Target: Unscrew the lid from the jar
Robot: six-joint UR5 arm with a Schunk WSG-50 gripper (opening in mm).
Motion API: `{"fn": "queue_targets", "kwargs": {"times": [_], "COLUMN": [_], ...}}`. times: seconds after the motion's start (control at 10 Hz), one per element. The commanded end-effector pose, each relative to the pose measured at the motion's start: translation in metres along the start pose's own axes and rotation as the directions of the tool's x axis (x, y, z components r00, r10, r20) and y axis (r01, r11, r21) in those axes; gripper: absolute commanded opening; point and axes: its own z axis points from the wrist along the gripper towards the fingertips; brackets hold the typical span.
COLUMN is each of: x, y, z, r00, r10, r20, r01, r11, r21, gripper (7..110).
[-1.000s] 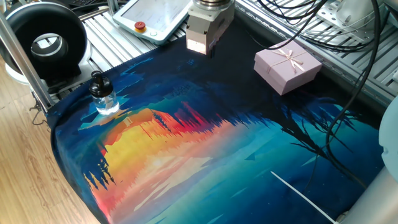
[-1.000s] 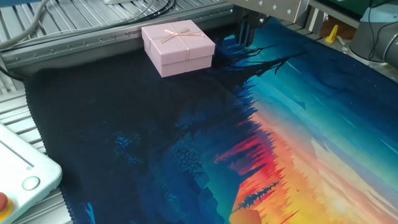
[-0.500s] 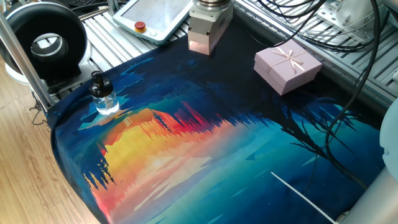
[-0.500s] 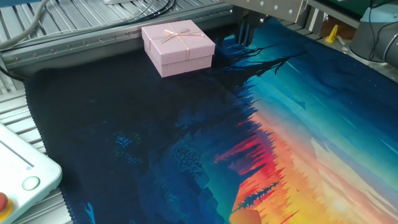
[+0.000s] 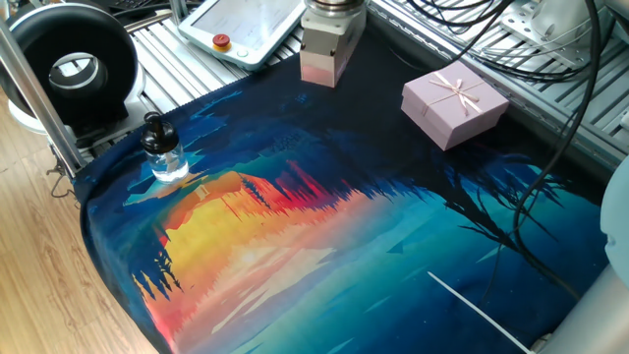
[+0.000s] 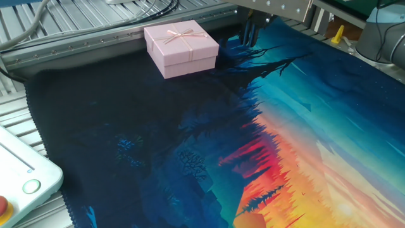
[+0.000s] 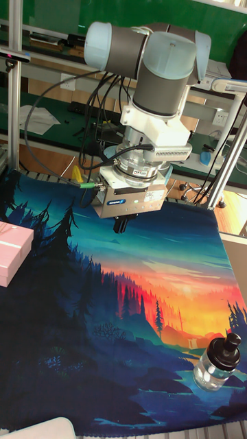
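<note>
The jar [image 5: 165,159] is small, clear and squat, and stands upright at the left edge of the painted mat. Its black rounded lid [image 5: 153,127] sits on the neck. The tall fixed view shows the jar [image 7: 214,367] and lid [image 7: 227,348] at the lower right. My gripper [image 7: 123,225] hangs above the back middle of the mat, far from the jar, its dark fingers [image 7: 121,223] together with nothing between them. The other fixed view catches the fingers [image 6: 248,30] at its top edge. The jar is out of that view.
A pink gift box [image 5: 454,106] lies on the mat's far side. A large black ring device [image 5: 74,69] stands behind the jar beside a metal post [image 5: 34,93]. A white pendant [image 5: 246,25] and hanging cables [image 5: 550,69] line the back.
The gripper body has turned slightly above the back of the mat. The jar and the box have not moved.
</note>
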Motion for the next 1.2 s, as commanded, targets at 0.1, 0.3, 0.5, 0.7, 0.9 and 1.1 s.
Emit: {"fn": "queue_targets", "kwargs": {"times": [0.1, 0.3, 0.5, 0.7, 0.9, 1.1], "x": [-0.0023, -0.0023, -0.002, -0.0005, -0.0016, -0.0012], "y": [0.0036, 0.0023, 0.0011, -0.0011, 0.0002, 0.0057], "z": [-0.0018, -0.0019, -0.0019, -0.0024, -0.0027, -0.0032], "r00": [0.998, 0.996, 0.993, 0.99, 0.992, 0.999], "r10": [-0.063, -0.087, -0.115, -0.142, -0.122, -0.045], "r20": [0.011, 0.011, 0.01, 0.002, 0.007, 0.007], "r01": [0.063, 0.087, 0.115, 0.142, 0.122, 0.045], "r11": [0.998, 0.996, 0.993, 0.99, 0.993, 0.999], "r21": [-0.014, -0.009, -0.004, 0.006, 0.002, -0.019], "gripper": [7, 7, 7, 7, 7, 7]}}
